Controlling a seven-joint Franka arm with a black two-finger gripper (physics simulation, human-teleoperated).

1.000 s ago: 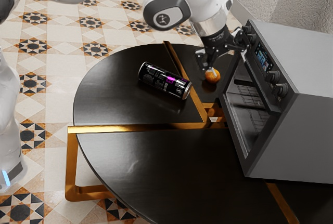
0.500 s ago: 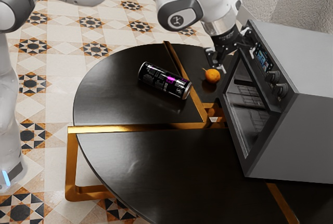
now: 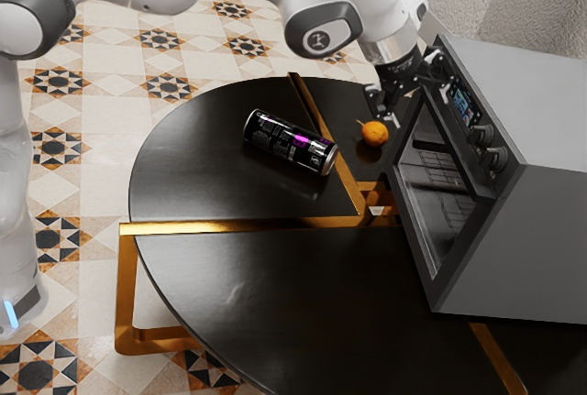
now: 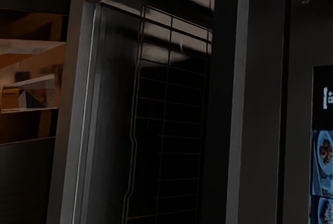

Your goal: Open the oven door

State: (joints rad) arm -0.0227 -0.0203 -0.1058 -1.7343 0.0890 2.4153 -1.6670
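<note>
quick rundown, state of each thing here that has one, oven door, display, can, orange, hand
oven door: shut
display: lit
can: lying on its side
orange: whole, on the table
hand: open, at the oven front

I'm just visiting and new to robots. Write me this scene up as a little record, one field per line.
gripper: open, by the oven's front
oven: grey, boxy, on the table
oven front: wire racks visible inside; whether through glass or an opening, I cannot tell
controls: lit screen and round knobs
can: black, lying on its side
fruit: small, orange, between can and oven
table: dark top, gold-coloured strips
</note>
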